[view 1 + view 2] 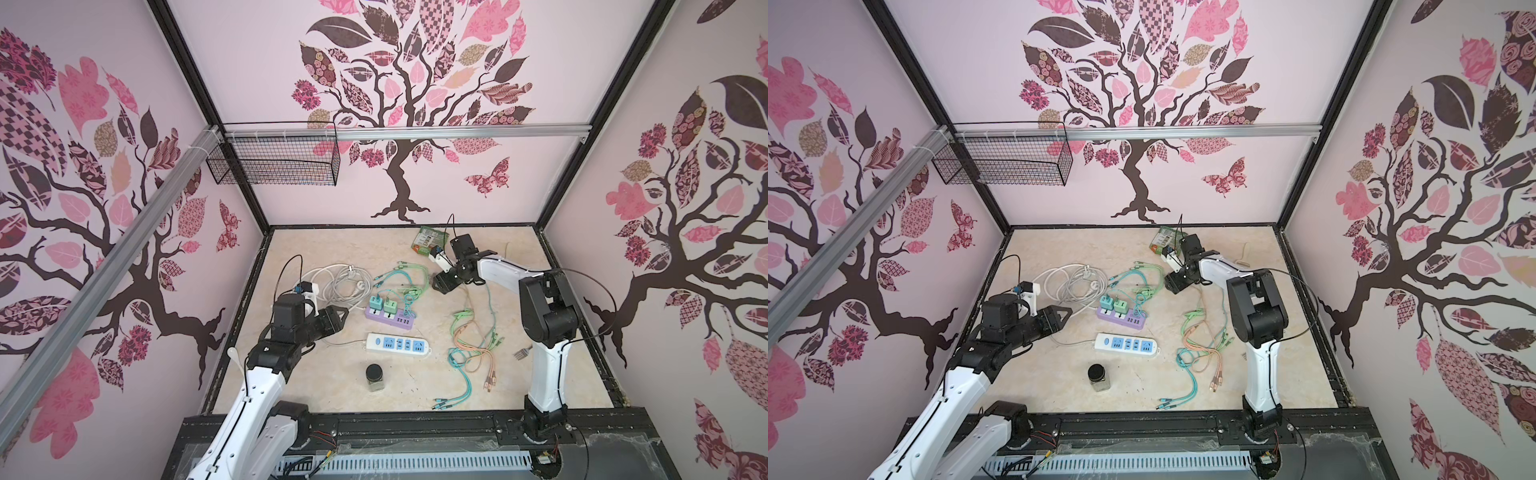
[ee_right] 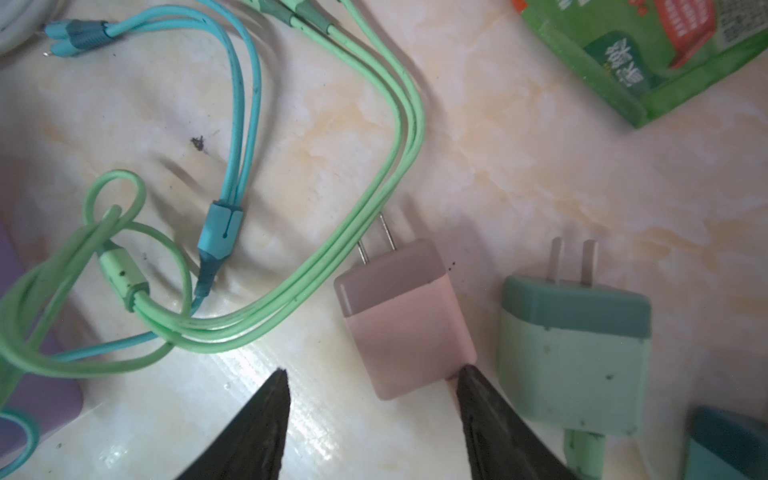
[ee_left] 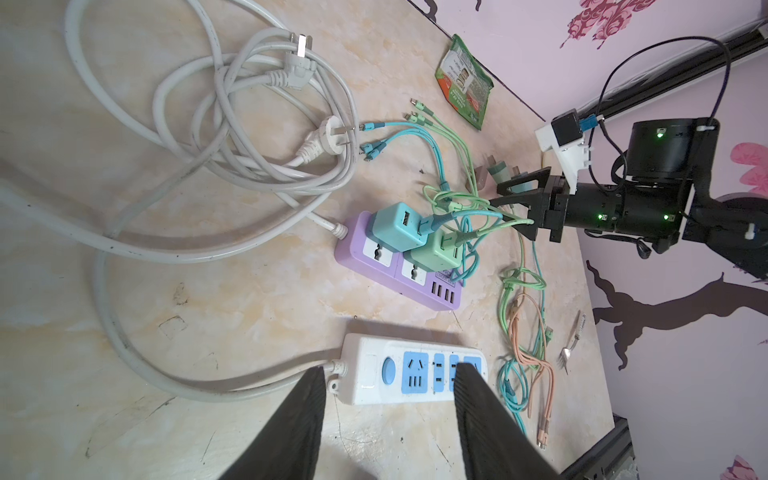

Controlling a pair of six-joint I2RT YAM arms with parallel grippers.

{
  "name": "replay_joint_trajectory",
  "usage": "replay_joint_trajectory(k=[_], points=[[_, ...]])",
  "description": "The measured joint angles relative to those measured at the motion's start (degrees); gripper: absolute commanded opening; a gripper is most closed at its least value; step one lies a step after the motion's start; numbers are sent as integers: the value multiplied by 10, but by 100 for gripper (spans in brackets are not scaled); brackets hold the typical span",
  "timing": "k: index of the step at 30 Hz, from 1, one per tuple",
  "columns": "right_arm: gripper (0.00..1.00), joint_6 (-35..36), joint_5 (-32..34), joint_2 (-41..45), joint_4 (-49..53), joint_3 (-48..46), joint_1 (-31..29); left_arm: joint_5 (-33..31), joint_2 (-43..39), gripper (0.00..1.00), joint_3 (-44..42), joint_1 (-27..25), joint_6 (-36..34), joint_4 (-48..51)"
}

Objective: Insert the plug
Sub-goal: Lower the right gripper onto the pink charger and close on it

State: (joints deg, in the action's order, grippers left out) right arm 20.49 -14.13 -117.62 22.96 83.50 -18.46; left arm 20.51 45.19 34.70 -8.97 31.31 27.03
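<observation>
We see the right pincer [image 2: 375,369] low over the worktop [image 2: 540,174], jaws apart. The pink plug [image 2: 405,320] lies flat at lower centre of the right wrist view, partly between the jaws, prongs pointing away. One fingertip [image 2: 471,378] touches its lower corner; the other stands clear. A pale green plug [image 2: 575,353] lies just beside it, to its right. In both top views the purple power strip [image 1: 395,321] sits mid-frame, with the white power strip [image 1: 397,344] just below. The left pincer [image 3: 390,368], jaws apart and holding nothing, is left of both.
</observation>
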Motion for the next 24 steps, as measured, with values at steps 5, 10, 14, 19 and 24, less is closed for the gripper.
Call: replay_joint_trajectory(k=[5, 10, 14, 19, 24], points=[[67, 10, 16, -12, 4, 17, -2, -5, -7, 53, 0, 0, -1, 8], [69, 17, 30, -17, 3, 17, -4, -9, -10, 53, 0, 0, -1, 10], [70, 20, 41, -23, 4, 17, -5, -10, -10, 53, 0, 0, -1, 11], [70, 23, 49, -25, 3, 21, -5, -10, -13, 54, 0, 1, -1, 14], [70, 26, 52, -39, 1, 41, -5, -10, -15, 54, 0, 1, -1, 14]])
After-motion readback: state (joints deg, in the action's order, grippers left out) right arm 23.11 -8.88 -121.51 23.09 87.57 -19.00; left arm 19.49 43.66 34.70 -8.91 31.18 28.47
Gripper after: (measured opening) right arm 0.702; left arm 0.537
